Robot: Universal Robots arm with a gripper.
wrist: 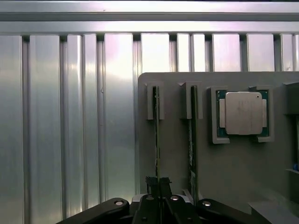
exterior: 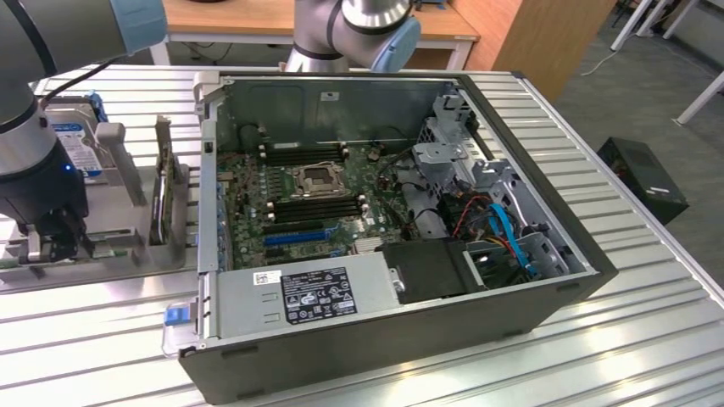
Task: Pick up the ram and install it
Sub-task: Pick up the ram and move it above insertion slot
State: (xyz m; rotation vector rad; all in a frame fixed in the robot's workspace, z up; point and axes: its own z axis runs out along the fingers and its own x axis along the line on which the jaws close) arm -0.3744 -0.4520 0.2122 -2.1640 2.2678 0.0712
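The ram (wrist: 156,126) stands on edge in a slot of the grey holder (wrist: 175,154), seen as a thin dark strip. My gripper (wrist: 158,182) is down over its near end, and its two fingertips (wrist: 151,181) are pressed together on the stick. In the exterior view the gripper (exterior: 57,248) is low over that holder (exterior: 125,216) on the table, at the exterior view's left of the open computer case (exterior: 543,280). The motherboard's long black memory slots (exterior: 317,209) lie inside the case beside the processor socket (exterior: 317,178).
A second stick (wrist: 192,135) stands in the neighbouring slot, and a square silver processor chip (wrist: 244,113) lies in a pocket beyond it. A hard drive (exterior: 75,144) stands upright on the holder. The power supply (exterior: 305,292) and cables (exterior: 498,229) crowd the case. The table (wrist: 70,116) is ribbed metal.
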